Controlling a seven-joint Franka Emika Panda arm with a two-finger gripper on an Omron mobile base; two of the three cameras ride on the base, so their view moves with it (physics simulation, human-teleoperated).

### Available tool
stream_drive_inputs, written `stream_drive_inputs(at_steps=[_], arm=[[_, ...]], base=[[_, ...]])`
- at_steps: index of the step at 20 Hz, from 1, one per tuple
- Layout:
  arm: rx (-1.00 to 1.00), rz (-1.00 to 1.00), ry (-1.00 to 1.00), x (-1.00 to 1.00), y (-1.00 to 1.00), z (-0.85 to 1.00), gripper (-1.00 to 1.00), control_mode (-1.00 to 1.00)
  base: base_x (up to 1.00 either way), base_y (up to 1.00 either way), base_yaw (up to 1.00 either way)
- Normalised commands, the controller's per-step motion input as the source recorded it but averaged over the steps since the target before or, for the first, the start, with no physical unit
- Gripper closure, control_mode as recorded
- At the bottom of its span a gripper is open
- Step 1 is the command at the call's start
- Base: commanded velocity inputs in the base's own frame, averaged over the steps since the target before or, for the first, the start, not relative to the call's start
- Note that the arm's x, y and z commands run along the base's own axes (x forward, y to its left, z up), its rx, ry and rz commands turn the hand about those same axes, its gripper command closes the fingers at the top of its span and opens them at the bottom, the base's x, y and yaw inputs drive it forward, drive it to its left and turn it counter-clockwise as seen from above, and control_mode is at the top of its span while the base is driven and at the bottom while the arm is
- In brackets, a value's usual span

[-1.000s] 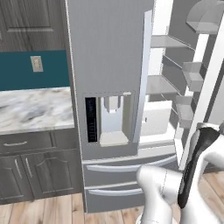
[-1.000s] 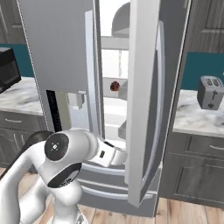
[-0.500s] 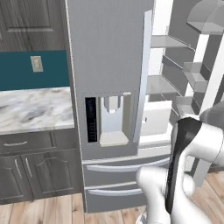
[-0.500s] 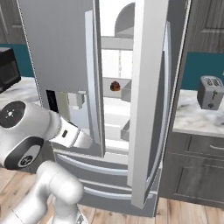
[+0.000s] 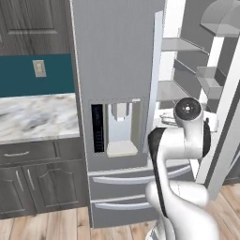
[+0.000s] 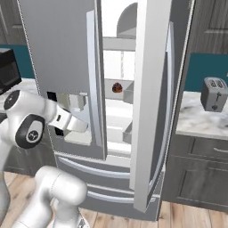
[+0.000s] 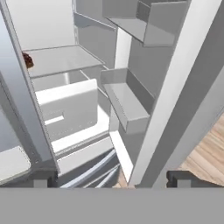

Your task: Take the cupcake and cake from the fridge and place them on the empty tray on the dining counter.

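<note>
Between the fridge (image 6: 133, 102) doors, the jaws (image 7: 111, 181) point into the white interior, their tips well apart with nothing held between them. Deeper inside, on a middle shelf, sits the cake (image 6: 117, 87), up and to the left of the jaws in the hand view, half hidden by the left door's edge. From here I'd say the reach goes inward and upward.
</note>
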Motion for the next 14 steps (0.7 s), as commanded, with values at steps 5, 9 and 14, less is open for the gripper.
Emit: stream_drive_inputs(at_steps=[5,9,14], arm=[[-0.17,-0.28,-0.02,0.65,-0.31,-0.33,-1.00,-1.00],[-0.13,-0.25,-0.04,0.56,-0.53,-0.18,-1.00,-1.00],[-0.07,-0.24,-0.03,0.33,-0.73,0.00,-1.00,-1.00]], base=[[0.00,0.00,0.00],[0.00,0.00,0.00],[0.00,0.00,0.00]])
